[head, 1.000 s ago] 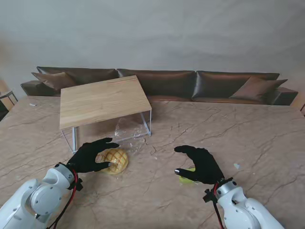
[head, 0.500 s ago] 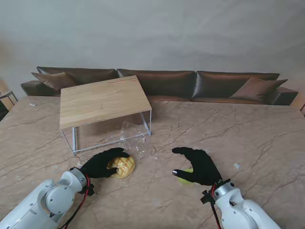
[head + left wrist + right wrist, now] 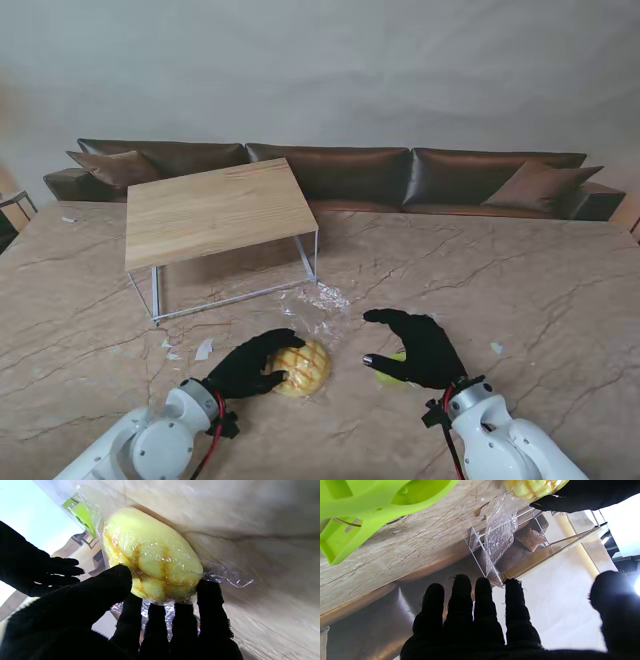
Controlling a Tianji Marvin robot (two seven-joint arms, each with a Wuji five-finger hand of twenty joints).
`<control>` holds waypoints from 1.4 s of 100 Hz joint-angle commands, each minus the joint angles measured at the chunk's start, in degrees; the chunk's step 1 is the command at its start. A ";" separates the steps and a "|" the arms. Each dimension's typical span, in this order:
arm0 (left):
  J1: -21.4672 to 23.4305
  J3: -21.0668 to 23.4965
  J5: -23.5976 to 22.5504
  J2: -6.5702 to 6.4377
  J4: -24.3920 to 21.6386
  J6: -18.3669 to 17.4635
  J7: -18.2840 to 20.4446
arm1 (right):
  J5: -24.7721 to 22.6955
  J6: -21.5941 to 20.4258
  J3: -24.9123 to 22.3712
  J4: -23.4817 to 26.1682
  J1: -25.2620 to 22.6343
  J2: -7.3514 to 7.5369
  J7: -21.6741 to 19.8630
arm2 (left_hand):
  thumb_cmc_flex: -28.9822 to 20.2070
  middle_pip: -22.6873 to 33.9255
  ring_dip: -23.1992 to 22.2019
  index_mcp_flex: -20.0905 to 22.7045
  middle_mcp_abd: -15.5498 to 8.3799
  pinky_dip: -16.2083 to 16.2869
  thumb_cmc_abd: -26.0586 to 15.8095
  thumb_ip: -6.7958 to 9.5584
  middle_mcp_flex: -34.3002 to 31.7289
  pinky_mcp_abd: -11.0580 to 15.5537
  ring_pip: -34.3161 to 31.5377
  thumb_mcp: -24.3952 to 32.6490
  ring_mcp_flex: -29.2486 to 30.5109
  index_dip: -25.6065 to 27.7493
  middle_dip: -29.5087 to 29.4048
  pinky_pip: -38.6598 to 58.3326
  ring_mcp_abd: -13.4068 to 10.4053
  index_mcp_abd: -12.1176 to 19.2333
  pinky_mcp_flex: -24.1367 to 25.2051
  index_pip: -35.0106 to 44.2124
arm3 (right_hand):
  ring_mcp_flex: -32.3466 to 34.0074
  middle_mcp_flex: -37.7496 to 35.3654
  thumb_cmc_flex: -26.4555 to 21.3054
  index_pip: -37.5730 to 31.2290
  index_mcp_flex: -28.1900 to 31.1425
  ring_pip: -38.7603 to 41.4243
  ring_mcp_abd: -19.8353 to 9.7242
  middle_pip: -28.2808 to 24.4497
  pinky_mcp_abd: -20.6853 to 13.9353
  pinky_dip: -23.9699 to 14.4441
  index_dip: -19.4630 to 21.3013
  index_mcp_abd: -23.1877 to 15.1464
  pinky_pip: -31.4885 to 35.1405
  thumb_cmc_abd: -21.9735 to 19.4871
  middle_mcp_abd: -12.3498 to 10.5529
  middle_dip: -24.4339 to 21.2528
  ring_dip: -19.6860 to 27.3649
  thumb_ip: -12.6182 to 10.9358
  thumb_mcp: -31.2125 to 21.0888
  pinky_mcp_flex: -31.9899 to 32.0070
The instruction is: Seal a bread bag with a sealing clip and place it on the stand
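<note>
Left wrist view: the left hand (image 3: 105, 620) has its fingers (image 3: 208, 605) curled against the bread bag (image 3: 152, 555), thumb pressing one side, four fingertips under the bun, bag lying on the desk (image 3: 262, 517). From the stand camera, the right hand (image 3: 420, 348) hovers palm-sideways with thumb and fingers (image 3: 460, 597) open in a C shape, gripping nothing, directly over the green sealing clip (image 3: 392, 367). Beyond the fingertips sits the wooden-topped stand (image 3: 215, 210).

Brown leather sofa (image 3: 400, 175) against a pale wall (image 3: 320, 70).
</note>
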State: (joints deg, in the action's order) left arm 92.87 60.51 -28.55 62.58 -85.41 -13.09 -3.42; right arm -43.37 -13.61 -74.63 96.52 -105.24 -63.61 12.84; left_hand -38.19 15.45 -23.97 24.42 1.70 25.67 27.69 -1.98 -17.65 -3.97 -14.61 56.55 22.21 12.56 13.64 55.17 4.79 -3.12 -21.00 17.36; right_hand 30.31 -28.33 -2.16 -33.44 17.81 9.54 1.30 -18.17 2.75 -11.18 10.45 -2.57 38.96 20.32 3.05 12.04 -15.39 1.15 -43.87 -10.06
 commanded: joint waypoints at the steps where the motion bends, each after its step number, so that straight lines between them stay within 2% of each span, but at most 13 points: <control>1: 1.87 -1.24 1.42 1.48 -0.44 0.39 -0.03 | 0.39 1.15 -0.02 0.93 -0.50 -0.17 -0.55 | -1.43 0.80 -0.55 0.97 0.23 -1.24 -1.85 -1.86 0.47 -0.82 -2.35 -0.74 0.59 -0.62 0.55 -0.98 1.28 -2.38 -1.21 -1.70 | 0.52 -1.72 -1.00 -0.18 0.69 0.49 0.01 -0.98 0.36 -0.69 0.87 -1.15 1.07 -0.52 -0.80 0.46 -0.60 0.80 -1.00 -0.27; 17: 2.77 -3.04 2.82 2.38 -1.80 0.79 -3.03 | -0.42 5.50 0.12 2.32 -0.84 -0.17 -0.84 | -1.33 0.69 -0.43 0.65 0.69 -1.29 -2.10 -1.84 1.32 -0.91 -2.45 -0.84 -0.52 -0.94 0.51 -1.15 1.72 -3.06 -0.55 -2.36 | 2.32 -3.51 -1.92 -0.30 2.01 1.13 0.66 -1.44 1.02 -1.56 0.84 0.06 2.47 0.23 -0.27 0.60 -0.92 1.11 -1.60 -1.24; 28: 3.20 -4.30 3.99 2.87 -2.67 0.18 -4.43 | -0.67 9.38 -0.05 3.71 -0.87 -0.01 -2.79 | -1.20 0.69 -0.29 0.47 0.79 -1.35 -2.61 -1.91 1.86 -1.01 -2.57 -1.32 -1.13 -1.21 0.50 -1.31 1.84 -3.28 -0.38 -2.88 | 2.79 -3.82 -2.48 0.14 2.27 1.26 1.02 -1.29 1.39 -2.10 0.58 0.84 3.13 0.81 0.13 0.55 -1.08 1.52 -1.59 -1.06; 51: 3.64 -5.85 5.77 3.24 -2.98 -2.99 -5.32 | -1.39 17.99 -0.52 5.39 0.59 0.22 -6.57 | 0.33 0.43 0.42 -0.46 0.29 -1.94 -3.83 -1.98 3.22 -1.18 -2.29 -2.89 -2.80 -1.69 0.34 -2.99 1.42 -2.65 1.39 -3.86 | 3.01 -4.29 -4.37 0.65 3.38 2.05 3.09 -2.80 2.17 -3.18 0.54 2.71 3.00 2.53 1.13 1.36 -2.62 2.56 1.11 0.36; 73: 5.69 -2.42 2.55 2.95 -4.86 -5.29 -6.90 | -0.94 24.70 -0.09 3.76 4.12 0.49 -10.41 | 4.49 -0.21 1.77 -0.92 -1.09 -1.92 -5.12 -1.32 3.22 -3.25 -0.50 -4.47 -4.59 -1.75 -0.18 -5.01 0.29 -1.22 7.52 -3.87 | 1.80 -3.34 -4.08 0.21 4.01 2.31 4.17 -7.02 2.52 -4.24 2.55 4.23 1.76 4.19 1.66 3.26 -4.07 2.38 5.40 1.78; 86: 6.19 0.42 0.78 2.71 -5.77 -5.51 -7.05 | 1.24 26.89 0.69 1.63 6.96 0.76 -13.65 | 5.82 -0.32 2.01 -0.69 -1.19 -1.66 -5.19 -1.07 2.99 -2.82 0.01 -4.64 -4.35 -1.80 -0.26 -5.05 0.12 -1.15 8.35 -3.89 | -0.56 -1.74 -2.92 0.74 3.50 1.61 4.37 -8.09 2.34 -4.26 3.45 5.12 0.53 6.25 1.99 3.72 -4.01 2.29 5.22 3.53; 89: 6.09 0.95 0.41 2.69 -5.72 -5.55 -7.13 | 1.88 27.38 1.05 1.03 7.70 0.79 -14.18 | 5.93 -0.31 2.04 -0.48 -1.22 -1.64 -5.11 -1.00 2.74 -2.76 0.12 -4.54 -4.28 -1.78 -0.27 -5.14 0.06 -1.07 8.59 -3.81 | -1.55 -1.21 -2.17 0.87 3.51 1.48 4.44 -8.51 2.28 -4.38 4.12 5.21 -0.17 7.43 1.90 3.82 -4.01 2.49 3.64 4.04; 93: 5.89 1.64 0.00 2.60 -5.66 -5.46 -7.00 | 2.70 27.56 1.53 0.03 8.79 0.83 -14.76 | 6.27 -0.42 2.10 -0.40 -1.31 -1.64 -5.23 -0.97 2.57 -2.64 0.32 -4.53 -4.34 -1.77 -0.34 -5.32 -0.04 -0.95 8.98 -3.78 | -1.73 -1.36 -1.10 0.66 3.74 1.66 4.44 -8.82 2.51 -4.79 5.19 4.76 -0.45 8.58 1.53 3.83 -4.12 3.03 1.46 4.02; 99: 5.53 2.53 -0.28 2.43 -5.41 -5.37 -6.35 | 5.02 27.74 2.32 -1.36 10.40 0.83 -15.92 | 6.65 -0.61 2.18 -0.29 -1.30 -1.69 -5.51 -0.98 2.59 -2.40 0.65 -4.78 -4.64 -1.75 -0.44 -5.67 -0.28 -0.95 9.68 -3.72 | -3.55 -0.70 -0.99 0.73 3.37 1.01 4.21 -8.72 2.45 -4.82 5.52 4.35 -0.88 8.90 1.20 3.79 -3.92 3.13 1.17 4.79; 110: 4.98 3.85 -0.65 2.19 -4.62 -5.72 -5.40 | 8.72 27.68 4.46 -4.42 13.60 0.57 -16.42 | 7.81 -0.72 2.19 -0.35 -1.25 -1.68 -5.67 -0.91 2.34 -2.10 0.91 -5.22 -4.56 -1.70 -0.50 -5.94 -0.26 -1.01 10.07 -3.66 | -6.14 -1.16 -2.41 -0.35 3.49 0.35 2.91 -9.77 2.86 -5.41 7.08 3.43 -1.16 10.62 0.32 4.20 -3.51 3.30 1.18 5.16; 121: 4.36 4.86 -0.75 2.18 -3.84 -5.54 -5.23 | 10.64 27.31 7.07 -7.38 16.80 0.36 -16.64 | 8.56 -0.77 2.17 -0.20 -1.30 -1.70 -5.89 -0.81 2.08 -1.86 1.07 -5.45 -4.35 -1.66 -0.54 -6.20 -0.35 -1.00 10.16 -3.56 | -6.95 -3.96 -5.10 -2.85 5.67 1.58 3.24 -12.74 3.23 -6.80 10.31 1.48 -1.54 13.10 -1.05 5.40 -3.80 3.81 1.89 5.64; 133: 3.48 5.61 0.36 2.32 -2.92 -5.05 -4.90 | 12.60 26.49 10.21 -10.59 20.03 -0.32 -15.00 | 8.82 -0.63 2.01 0.11 -1.14 -1.87 -6.21 -0.76 1.79 0.39 0.89 -5.97 -3.85 -1.54 -0.44 -6.65 -0.33 -1.05 9.83 -3.31 | -3.62 -10.86 -11.34 -8.06 12.16 4.35 3.87 -17.12 3.94 -9.02 15.38 -3.84 -1.01 15.70 -3.35 7.14 -5.74 4.17 3.80 4.89; 140: 3.03 5.98 0.60 2.33 -2.43 -5.00 -4.72 | 13.39 25.62 11.94 -12.84 21.73 -0.95 -12.78 | 8.98 -0.54 1.97 0.23 -1.13 -1.94 -6.22 -0.74 1.58 0.63 0.81 -6.26 -3.78 -1.50 -0.40 -6.86 -0.38 -0.93 9.87 -3.24 | 0.67 -16.48 -19.83 -11.37 17.89 6.02 4.53 -18.66 4.48 -10.41 18.65 -8.45 -0.04 16.76 -4.77 7.70 -6.94 3.88 9.25 3.36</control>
State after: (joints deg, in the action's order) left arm 96.22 65.98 -28.19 64.95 -88.33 -18.41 -8.44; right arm -29.89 13.12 -63.37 84.40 -84.40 -63.05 -1.24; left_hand -31.34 15.60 -22.06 25.29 2.25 24.24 22.83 -1.92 -15.66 -5.65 -14.69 51.46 18.87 11.41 13.67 49.06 6.05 -5.69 -11.51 15.78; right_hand 28.11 -40.89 -16.38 -42.29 31.98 14.04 5.41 -34.73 6.77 -20.11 26.66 -6.61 37.93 34.60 0.26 18.88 -21.23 4.48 -38.54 -5.92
